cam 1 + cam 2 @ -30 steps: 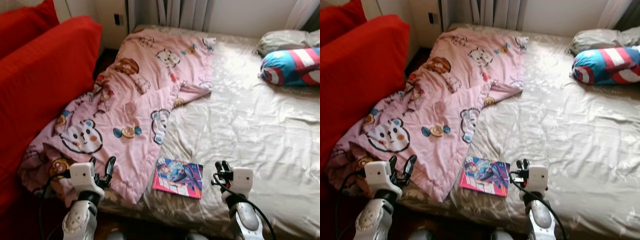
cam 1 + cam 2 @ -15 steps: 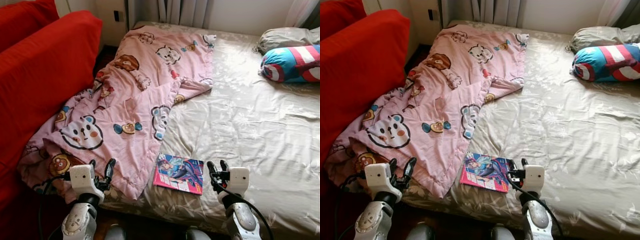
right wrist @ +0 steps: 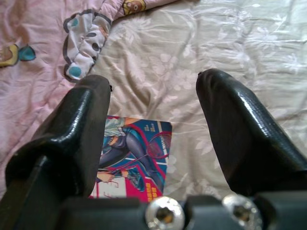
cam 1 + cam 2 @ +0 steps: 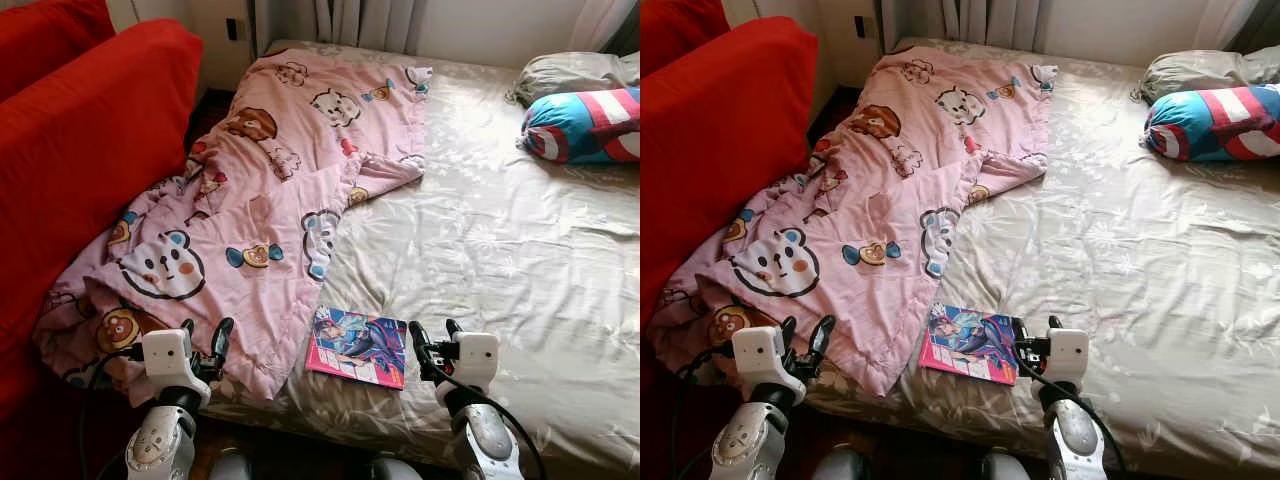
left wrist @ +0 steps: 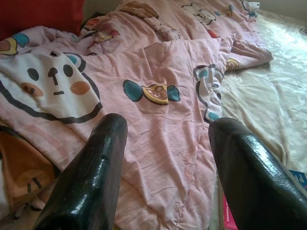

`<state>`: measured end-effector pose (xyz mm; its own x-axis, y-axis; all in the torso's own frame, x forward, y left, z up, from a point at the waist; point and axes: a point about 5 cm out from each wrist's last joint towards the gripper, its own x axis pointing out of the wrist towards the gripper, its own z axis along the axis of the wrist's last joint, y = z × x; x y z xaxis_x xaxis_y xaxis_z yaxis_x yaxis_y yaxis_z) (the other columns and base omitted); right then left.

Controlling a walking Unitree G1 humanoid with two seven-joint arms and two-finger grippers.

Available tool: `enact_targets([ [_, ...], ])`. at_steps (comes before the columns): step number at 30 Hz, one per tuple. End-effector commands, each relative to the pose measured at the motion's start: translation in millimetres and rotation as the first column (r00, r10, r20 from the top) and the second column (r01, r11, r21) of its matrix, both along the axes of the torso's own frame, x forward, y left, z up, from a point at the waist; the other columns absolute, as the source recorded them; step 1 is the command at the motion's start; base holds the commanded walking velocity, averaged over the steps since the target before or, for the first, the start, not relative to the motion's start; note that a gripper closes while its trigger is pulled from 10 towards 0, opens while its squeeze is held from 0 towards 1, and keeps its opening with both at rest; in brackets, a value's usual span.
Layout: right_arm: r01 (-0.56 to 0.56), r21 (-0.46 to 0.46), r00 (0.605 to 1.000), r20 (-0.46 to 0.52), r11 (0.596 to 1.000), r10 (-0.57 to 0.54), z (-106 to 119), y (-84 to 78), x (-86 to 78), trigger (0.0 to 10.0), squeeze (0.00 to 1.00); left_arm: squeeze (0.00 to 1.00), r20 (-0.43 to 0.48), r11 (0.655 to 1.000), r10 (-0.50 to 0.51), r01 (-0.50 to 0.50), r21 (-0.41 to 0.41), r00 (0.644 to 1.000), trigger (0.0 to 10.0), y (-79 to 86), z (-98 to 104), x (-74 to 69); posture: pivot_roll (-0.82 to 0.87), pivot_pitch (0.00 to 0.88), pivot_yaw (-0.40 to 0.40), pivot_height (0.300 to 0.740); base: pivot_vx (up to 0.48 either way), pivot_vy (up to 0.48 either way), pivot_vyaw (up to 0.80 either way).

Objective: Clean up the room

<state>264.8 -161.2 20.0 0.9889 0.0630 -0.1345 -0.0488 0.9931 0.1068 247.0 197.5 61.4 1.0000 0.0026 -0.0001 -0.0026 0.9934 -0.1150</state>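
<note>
Thin magazine with a pink-and-blue illustrated cover (image 4: 357, 347): flat on the beige floral bed sheet (image 4: 500, 250) near the foot edge, just beside the hem of the pink cartoon-print quilt (image 4: 250, 210), long axis running roughly across the bed. Right gripper (image 4: 433, 340): nearer arm, fingers spread wide and empty, magazine just to their left and slightly ahead. Left gripper (image 4: 203, 338): fingers parted and empty, over the quilt's lower corner, farther from the magazine.

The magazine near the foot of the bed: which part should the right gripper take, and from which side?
Probably the magazine's right edge, nearest the open right gripper. It lies flat on the soft sheet, its left edge close against the pink blanket, so coming in low from the right and slipping one finger under seems best.
</note>
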Motion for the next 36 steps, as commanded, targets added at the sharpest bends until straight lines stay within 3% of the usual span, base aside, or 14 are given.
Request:
enact_targets([
  [1, 0.017, -0.011, 0.999, -0.027, 1.000, -0.017, -4.8, -4.0, -2.8, 10.0, 0.00, 0.00, -0.017, 1.000, -0.001, 0.001, -0.015, 1.000, 10.0, -0.5, -3.2, -2.6, 0.07, 0.215, -0.059, 0.656, 0.000, 0.000, 0.00],
  [7, -0.027, -0.006, 1.000, 0.007, 1.000, 0.027, -0.4, 1.0, -2.9, 10.0, 0.00, 0.00, -0.014, 1.000, -0.011, 0.011, -0.016, 1.000, 10.0, -1.9, -2.4, 0.1, 0.06, 0.219, -0.051, 0.652, 0.000, 0.000, 0.00],
  [16, 0.074, 0.041, 0.997, 0.013, 0.996, -0.075, 4.6, -12.3, 4.6, 10.0, 0.00, 0.00, -0.012, 1.000, -0.021, 0.021, -0.014, 1.000, 10.0, -2.9, -1.1, 2.5, 0.05, 0.224, -0.047, 0.652, 0.000, 0.000, 0.00],
  [29, 0.064, 0.049, 0.998, -0.021, 0.997, -0.063, -0.1, -1.4, 4.8, 10.0, 0.00, 0.00, -0.017, 1.000, -0.018, 0.018, -0.017, 1.000, 10.0, -3.4, -1.9, 2.6, 0.06, 0.226, -0.049, 0.652, 0.000, 0.000, 0.00],
  [36, 0.067, 0.050, 0.998, -0.012, 0.997, -0.066, -1.2, -1.3, 1.4, 10.0, 0.00, 0.00, -0.023, 1.000, -0.019, 0.019, -0.017, 1.000, 10.0, -2.8, -3.2, 1.1, 0.07, 0.227, -0.048, 0.628, 0.000, 0.000, 0.00],
])
